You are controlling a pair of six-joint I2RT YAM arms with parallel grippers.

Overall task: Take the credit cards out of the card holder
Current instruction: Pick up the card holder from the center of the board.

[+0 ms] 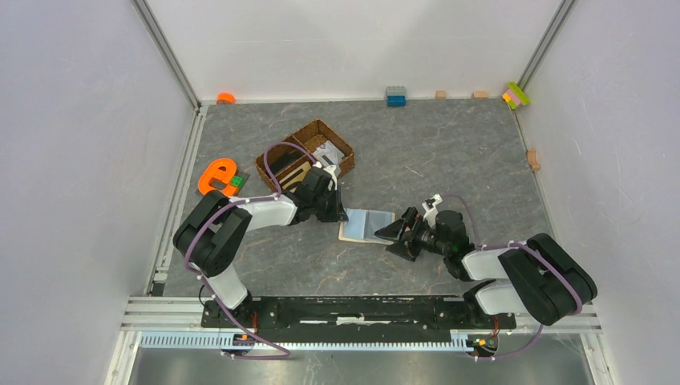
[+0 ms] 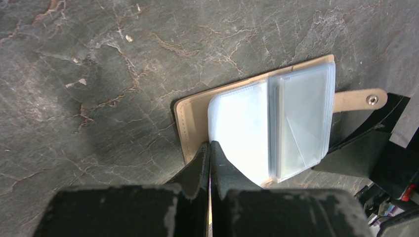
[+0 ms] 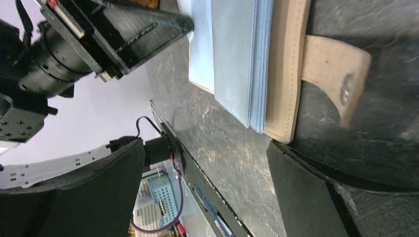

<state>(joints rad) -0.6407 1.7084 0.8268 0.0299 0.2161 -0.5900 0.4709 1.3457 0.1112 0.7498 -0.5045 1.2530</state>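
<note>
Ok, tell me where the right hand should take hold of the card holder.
Judging by its pose, take the tab-side edge, coming in low from the right. The card holder lies open and flat, its closing tab sticking out toward the open right hand, while the shut left hand sits at the opposite side.

Dark stone table [image 1: 449, 152], open card holder [image 1: 365, 225], wicker basket [image 1: 321, 125], orange letter toy [image 1: 216, 176], blue block [image 1: 395, 96]

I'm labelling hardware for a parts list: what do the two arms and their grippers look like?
The left arm and right arm have black joints, pale grey links and looping purple cables. The left gripper and right gripper have black wedge-shaped fingers.
</note>
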